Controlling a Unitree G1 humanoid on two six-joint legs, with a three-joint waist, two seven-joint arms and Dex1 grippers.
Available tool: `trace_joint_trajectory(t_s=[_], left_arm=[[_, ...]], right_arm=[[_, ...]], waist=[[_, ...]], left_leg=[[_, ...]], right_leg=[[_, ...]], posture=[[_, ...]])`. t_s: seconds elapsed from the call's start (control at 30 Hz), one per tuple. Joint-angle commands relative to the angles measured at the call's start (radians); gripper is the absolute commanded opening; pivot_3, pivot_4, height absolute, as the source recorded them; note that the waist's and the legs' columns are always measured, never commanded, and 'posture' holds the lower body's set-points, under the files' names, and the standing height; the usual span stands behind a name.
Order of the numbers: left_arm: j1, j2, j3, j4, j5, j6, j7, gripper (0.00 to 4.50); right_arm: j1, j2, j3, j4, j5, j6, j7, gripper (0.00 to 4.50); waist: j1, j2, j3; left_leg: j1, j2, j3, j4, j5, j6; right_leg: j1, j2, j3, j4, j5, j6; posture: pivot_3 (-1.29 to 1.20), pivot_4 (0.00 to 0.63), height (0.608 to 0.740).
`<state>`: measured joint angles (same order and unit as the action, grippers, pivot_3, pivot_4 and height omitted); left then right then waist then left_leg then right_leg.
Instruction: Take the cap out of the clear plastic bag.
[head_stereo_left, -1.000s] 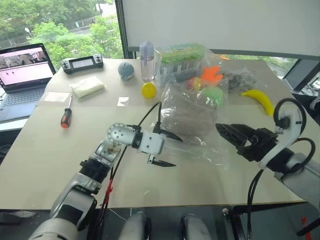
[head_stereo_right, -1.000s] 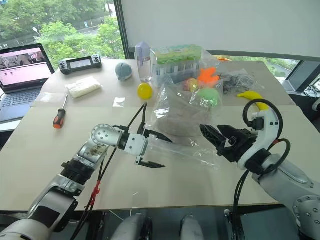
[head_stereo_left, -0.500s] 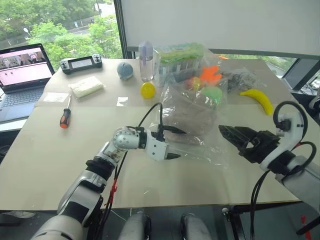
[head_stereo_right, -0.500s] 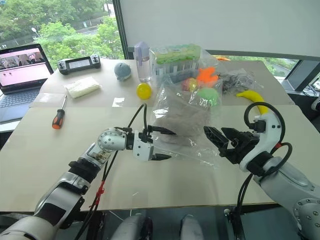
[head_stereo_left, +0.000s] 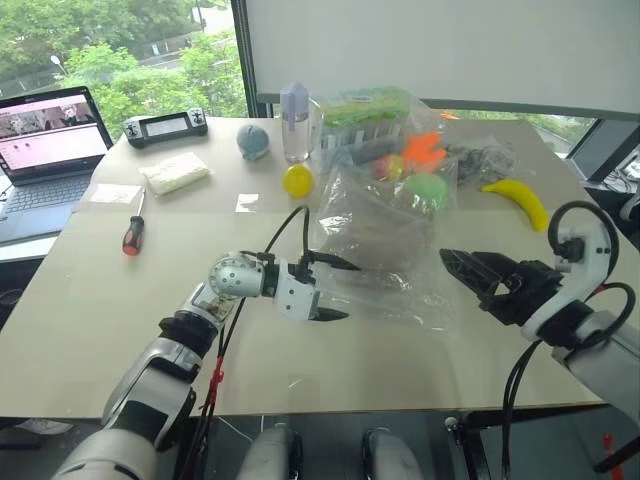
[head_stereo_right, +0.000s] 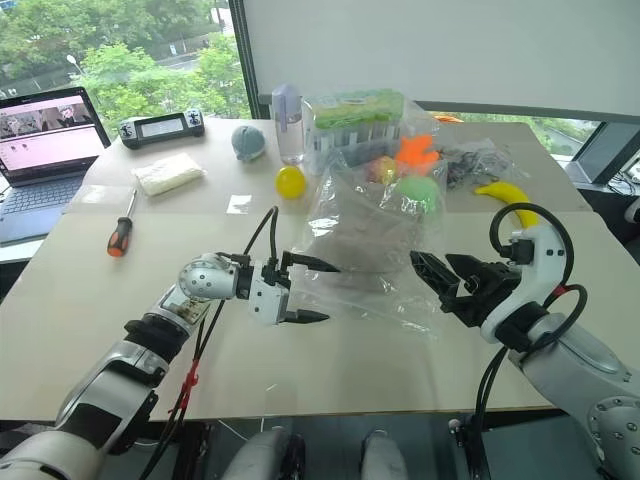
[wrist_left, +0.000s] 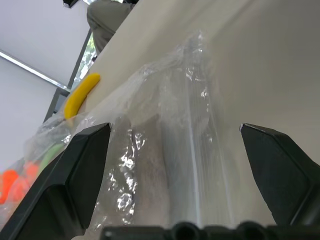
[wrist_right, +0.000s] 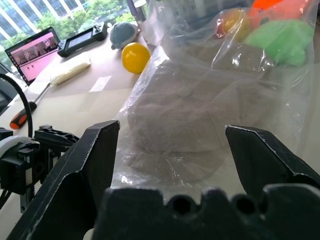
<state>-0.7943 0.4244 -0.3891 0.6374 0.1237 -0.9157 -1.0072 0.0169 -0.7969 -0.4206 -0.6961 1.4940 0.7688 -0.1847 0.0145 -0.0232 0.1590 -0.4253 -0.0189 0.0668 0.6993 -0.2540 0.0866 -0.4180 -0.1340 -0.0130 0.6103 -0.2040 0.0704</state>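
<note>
Cap (head_stereo_right: 362, 235) sits inside the clear plastic bag (head_stereo_right: 375, 270); both jaws wide open, empty. Slippery film could slide across the tabletop (head_stereo_right: 90, 300) when pinched.

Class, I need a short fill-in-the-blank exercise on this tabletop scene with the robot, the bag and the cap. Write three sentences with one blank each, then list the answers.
1. The cap lies ______ the clear plastic bag.
2. The left gripper and the right gripper both have their fingers ______.
3. The curved yellow fruit at the table's far right, beyond the bag, is a ______.

Missing words: inside; open; banana
</note>
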Motion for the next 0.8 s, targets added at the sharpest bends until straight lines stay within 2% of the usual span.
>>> trace_joint_trajectory(t_s=[0.03, 0.2, 0.3, 0.63, 0.73, 0.8], left_arm=[[-0.054, -0.036, 0.003, 0.029, 0.103, -0.009, 0.117, 4.44], [-0.104, -0.075, -0.009, 0.106, 0.222, -0.015, 0.259, 4.44], [-0.126, -0.084, -0.018, 0.155, 0.265, -0.024, 0.314, 3.68], [-0.143, -0.084, -0.042, 0.245, 0.286, -0.076, 0.345, 0.10], [-0.170, -0.096, -0.033, 0.286, 0.281, -0.071, 0.363, 0.02], [-0.183, -0.109, -0.024, 0.309, 0.270, -0.053, 0.370, 0.02]], right_arm=[[-0.016, -0.009, -0.021, -0.010, -0.013, -0.031, 0.007, 4.06], [-0.021, -0.013, -0.027, -0.006, -0.022, -0.028, 0.008, 4.06], [-0.020, -0.016, -0.032, -0.009, -0.019, -0.028, 0.005, 4.06], [0.005, -0.004, -0.027, -0.044, -0.018, -0.036, 0.000, 4.06], [0.015, 0.008, -0.010, -0.066, -0.002, -0.042, -0.005, 4.06], [0.015, 0.082, 0.017, -0.088, 0.109, -0.104, -0.075, 4.06]], waist=[[0.001, 0.000, 0.000], [0.001, 0.000, 0.000], [-0.002, 0.000, 0.000], [0.000, 0.000, 0.000], [0.000, 0.000, 0.000], [0.001, 0.000, 0.000]], left_leg=[[0.000, 0.000, 0.000, 0.000, 0.000, 0.000], [-0.001, 0.000, 0.000, 0.000, 0.000, 0.000], [-0.001, 0.000, 0.000, 0.000, 0.000, 0.000], [-0.001, 0.000, 0.000, 0.000, 0.000, 0.000], [-0.001, 0.000, 0.000, 0.000, 0.000, 0.000], [-0.001, 0.000, 0.000, 0.000, 0.000, 0.000]], right_leg=[[0.000, 0.000, 0.000, 0.000, 0.000, 0.000], [0.000, 0.000, 0.000, 0.000, 0.000, 0.000], [-0.001, 0.000, 0.000, 0.000, 0.000, 0.000], [-0.001, 0.000, 0.000, 0.000, 0.000, 0.000], [-0.001, 0.000, 0.000, 0.000, 0.000, 0.000], [-0.001, 0.000, 0.000, 0.000, 0.000, 0.000]], posture=[[0.00, 0.150, 0.740], [0.00, 0.150, 0.740], [0.00, 0.150, 0.740], [0.00, 0.150, 0.740], [0.00, 0.150, 0.740], [0.00, 0.150, 0.740]])
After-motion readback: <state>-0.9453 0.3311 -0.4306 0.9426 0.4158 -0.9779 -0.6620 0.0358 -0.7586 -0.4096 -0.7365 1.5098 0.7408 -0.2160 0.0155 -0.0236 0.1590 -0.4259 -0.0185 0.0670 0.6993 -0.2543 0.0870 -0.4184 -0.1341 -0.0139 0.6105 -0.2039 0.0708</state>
